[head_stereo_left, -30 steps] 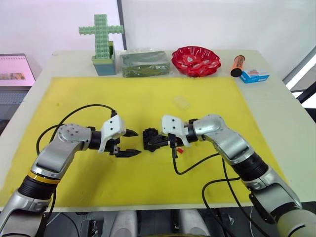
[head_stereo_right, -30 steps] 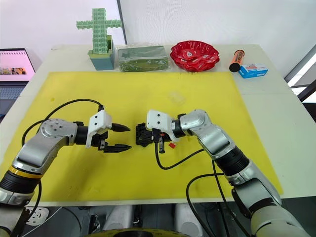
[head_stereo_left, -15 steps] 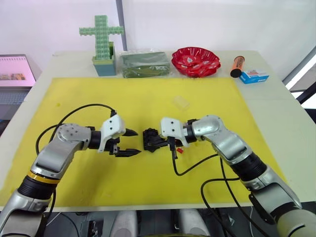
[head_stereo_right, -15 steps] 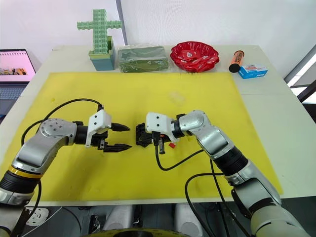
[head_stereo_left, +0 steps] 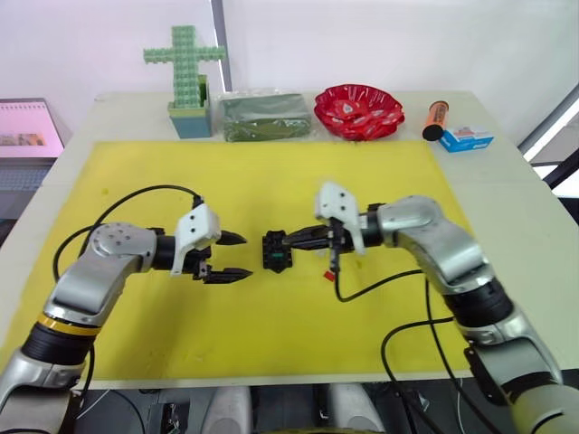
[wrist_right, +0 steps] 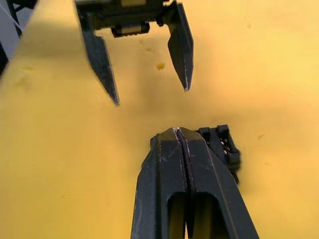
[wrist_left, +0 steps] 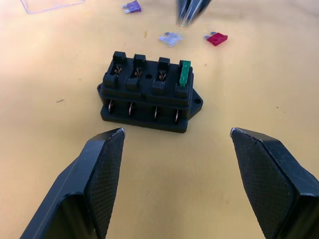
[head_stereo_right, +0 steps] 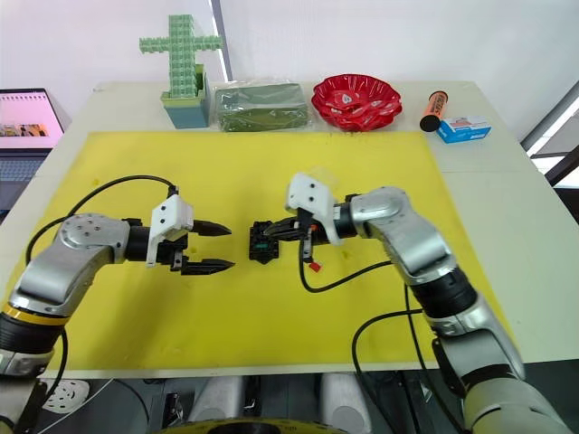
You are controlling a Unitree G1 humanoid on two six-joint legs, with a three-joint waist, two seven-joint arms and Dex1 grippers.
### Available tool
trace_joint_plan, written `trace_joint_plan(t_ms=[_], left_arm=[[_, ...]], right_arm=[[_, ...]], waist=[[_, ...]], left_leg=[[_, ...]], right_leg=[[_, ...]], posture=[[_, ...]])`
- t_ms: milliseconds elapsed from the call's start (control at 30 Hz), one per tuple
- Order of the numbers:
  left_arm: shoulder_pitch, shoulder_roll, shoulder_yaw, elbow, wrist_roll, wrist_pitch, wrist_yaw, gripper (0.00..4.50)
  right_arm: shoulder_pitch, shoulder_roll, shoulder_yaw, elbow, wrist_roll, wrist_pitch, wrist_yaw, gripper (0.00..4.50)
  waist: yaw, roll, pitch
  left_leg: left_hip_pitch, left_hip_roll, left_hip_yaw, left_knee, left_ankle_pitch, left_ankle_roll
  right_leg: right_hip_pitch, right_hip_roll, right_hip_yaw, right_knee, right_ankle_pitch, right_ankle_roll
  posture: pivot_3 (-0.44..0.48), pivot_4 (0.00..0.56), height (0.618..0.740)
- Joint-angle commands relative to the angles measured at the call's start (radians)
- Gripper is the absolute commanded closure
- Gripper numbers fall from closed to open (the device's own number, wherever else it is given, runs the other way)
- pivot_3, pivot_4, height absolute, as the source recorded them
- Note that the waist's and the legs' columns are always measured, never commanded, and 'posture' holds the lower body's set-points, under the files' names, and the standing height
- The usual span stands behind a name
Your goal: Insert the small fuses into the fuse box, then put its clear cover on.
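One fuse box (wrist_left: pixel 149 95) sits on the yellow mat (wrist_left: pixel 60 164), with one green fuse (wrist_left: pixel 185 73) standing in its end slot and its three other top slots open. Just beyond the fuse box lie three loose fuses: one purple (wrist_left: pixel 132 7), one pale grey (wrist_left: pixel 170 38), one red (wrist_left: pixel 217 39). One clear cover (wrist_left: pixel 50 4) lies farther beyond the fuse box.

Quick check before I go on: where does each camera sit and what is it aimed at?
Head, both eyes: looks down at the yellow mat; both arms show.
Left wrist: looks along the open left claw at the fuse box, green fuse seated.
Right wrist: looks along the shut right claw toward the left claw, fuse box beside it.
Shared: all show the fuse box.
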Motion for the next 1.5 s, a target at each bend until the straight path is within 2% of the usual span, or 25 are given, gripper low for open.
trace_joint_plan(t_ms=[33, 67, 167, 200, 233, 333, 533, 567, 800, 900, 1067, 1167, 1300, 1400, 1500], left_arm=[[0.029, 0.055, 0.101, -0.075, -0.045, 0.052, 0.017, 0.92], [0.039, 0.067, 0.114, -0.085, -0.051, 0.064, 0.019, 0.92], [0.095, 0.119, 0.183, -0.134, -0.073, 0.098, 0.025, 0.39], [0.109, 0.131, 0.199, -0.146, -0.079, 0.105, 0.025, 0.08], [0.126, 0.148, 0.226, -0.151, -0.087, 0.114, 0.022, 0.0], [0.152, 0.177, 0.27, -0.155, -0.099, 0.126, 0.026, 0.0], [0.213, 0.226, 0.348, -0.142, -0.111, 0.119, -0.002, 0.0], [0.21, 0.226, 0.363, -0.152, -0.133, 0.148, 0.009, 0.0], [0.196, 0.236, 0.411, -0.169, -0.191, 0.226, 0.045, 0.0], [0.18, 0.242, 0.387, -0.162, -0.185, 0.22, 0.049, 0.0], [0.092, 0.178, 0.299, -0.192, -0.209, 0.204, 0.062, 0.0], [0.049, 0.143, 0.248, -0.185, -0.217, 0.203, 0.052, 0.0], [0.02, 0.124, 0.17, -0.169, -0.177, 0.163, 0.036, 0.0], [-0.009, 0.12, 0.119, -0.155, -0.149, 0.128, 0.015, 0.0], [-0.019, 0.117, 0.076, -0.152, -0.122, 0.103, 0.003, 0.0]], right_arm=[[0.039, -0.096, -0.086, -0.089, 0.051, 0.031, 0.033, 4.48], [0.046, -0.117, -0.095, -0.098, 0.056, 0.035, 0.036, 4.48], [0.089, -0.227, -0.184, -0.101, 0.092, 0.043, 0.071, 3.92], [0.101, -0.259, -0.21, -0.1, 0.102, 0.052, 0.078, 3.61], [0.116, -0.299, -0.238, -0.095, 0.108, 0.064, 0.085, 3.25], [0.149, -0.366, -0.286, -0.093, 0.126, 0.072, 0.098, 2.29], [0.202, -0.411, -0.324, -0.093, 0.136, 0.063, 0.091, 0.13], [0.216, -0.417, -0.331, -0.074, 0.132, 0.049, 0.095, 0.06], [0.223, -0.416, -0.337, -0.075, 0.154, 0.056, 0.079, 0.06], [0.219, -0.418, -0.324, -0.079, 0.172, 0.077, 0.089, 0.06], [0.18, -0.417, -0.258, -0.061, 0.182, 0.166, 0.076, 0.06], [0.131, -0.409, -0.218, -0.054, 0.218, 0.299, 0.055, 0.06], [0.107, -0.366, -0.194, -0.056, 0.27, 0.394, 0.031, 0.06], [0.119, -0.33, -0.155, -0.067, 0.274, 0.425, 0.005, 0.74], [0.114, -0.281, -0.129, -0.058, 0.286, 0.473, -0.033, 1.74]], waist=[[0.0, 0.0, 0.0], [-0.001, 0.0, 0.0], [-0.001, 0.0, 0.0], [0.0, 0.0, 0.001], [0.0, 0.0, 0.001], [0.0, 0.0, 0.001], [-0.002, 0.0, 0.001], [-0.002, 0.0, 0.001], [0.0, 0.0, 0.001], [-0.001, 0.0, 0.001], [0.002, 0.0, 0.001], [0.0, 0.0, 0.001], [-0.001, 0.0, 0.001], [-0.001, 0.0, 0.001], [0.0, 0.0, 0.001]], left_leg=[[0.0, 0.0, 0.0, 0.0, 0.0, 0.0], [0.0, 0.0, 0.0, 0.0, 0.0, 0.0], [0.0, 0.0, 0.001, 0.0, 0.0, 0.0], [0.0, 0.0, 0.001, 0.0, 0.0, 0.0], [0.0, 0.0, 0.001, 0.0, 0.0, 0.0], [0.0, 0.0, 0.001, 0.0, 0.0, 0.0], [0.001, 0.0, 0.002, -0.001, 0.0, 0.0], [0.0, 0.0, 0.002, -0.001, 0.0, 0.0], [0.0, 0.0, 0.002, 0.0, 0.0, 0.0], [0.0, 0.0, 0.002, -0.001, 0.0, 0.0], [0.0, 0.0, 0.002, 0.0, 0.0, 0.0], [0.0, 0.0, 0.002, 0.0, 0.0, 0.0], [0.0, 0.0, 0.002, 0.0, 0.0, 0.0], [0.0, 0.0, 0.002, 0.0, 0.0, 0.0], [0.0, 0.0, 0.002, 0.0, 0.0, 0.0]], right_leg=[[0.0, 0.0, 0.0, 0.0, 0.0, 0.0], [0.0, -0.001, 0.0, 0.0, 0.0, 0.0], [0.0, -0.001, 0.0, 0.0, 0.0, 0.0], [0.0, -0.001, 0.0, 0.0, 0.0, 0.0], [0.0, -0.001, 0.0, 0.0, 0.0, 0.0], [0.0, -0.001, 0.0, -0.001, -0.002, -0.003], [0.0, -0.001, 0.001, -0.001, -0.002, -0.003], [-0.001, -0.001, 0.001, -0.001, -0.002, -0.003], [0.0, -0.002, 0.001, -0.001, -0.002, -0.003], [0.0, -0.002, 0.001, -0.001, -0.002, -0.003], [0.0, -0.002, 0.001, -0.001, -0.002, -0.003], [0.0, -0.002, 0.001, -0.001, -0.002, -0.003], [0.0, -0.001, 0.001, -0.001, 0.0, -0.001], [0.0, -0.001, 0.001, -0.001, 0.0, -0.001], [0.0, -0.001, 0.001, -0.001, 0.0, -0.001]], posture=[[0.0, 0.15, 0.74], [0.0, 0.15, 0.74], [0.0, 0.15, 0.74], [0.0, 0.15, 0.74], [0.0, 0.15, 0.74], [0.0, 0.15, 0.74], [0.0, 0.15, 0.74], [0.0, 0.15, 0.74], [0.0, 0.15, 0.74], [0.0, 0.15, 0.74], [0.0, 0.15, 0.74], [0.0, 0.15, 0.74], [0.0, 0.15, 0.74], [0.0, 0.15, 0.74], [0.0, 0.15, 0.74]])
